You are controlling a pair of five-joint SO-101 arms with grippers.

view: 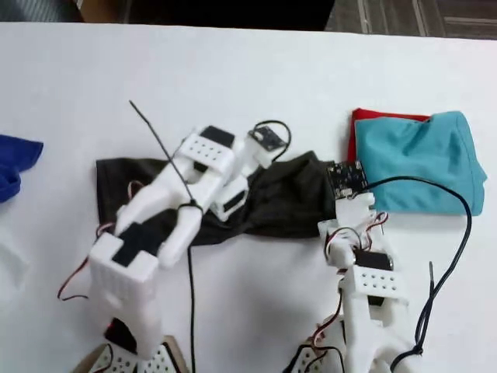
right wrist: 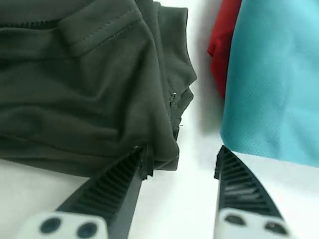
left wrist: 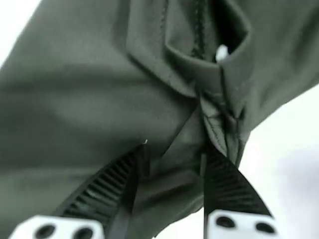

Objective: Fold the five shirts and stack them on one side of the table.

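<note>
High view, from the left edge: what lies there?
— A blue shirt (view: 15, 167), bunched, at the middle left of the white table (view: 256, 62). Next, the left arm (view: 155, 210) slants from the lower left up toward the centre, over a black shirt (view: 291, 202) lying rumpled mid-frame.
— And its fingers?
— The left wrist view shows that: the left gripper (left wrist: 172, 159) has its fingers apart, low on the black cloth, with a ridge of fabric running down between them.
— Further right?
— The right arm (view: 365, 280) stands up from the lower right, its wrist at the black shirt's right end. At the right, a folded teal shirt (view: 423, 159) lies on a red shirt (view: 357, 132).
— The right wrist view?
— The right gripper (right wrist: 182, 157) is spread wide. One finger touches the black shirt's corner, and bare table lies between the fingers.
</note>
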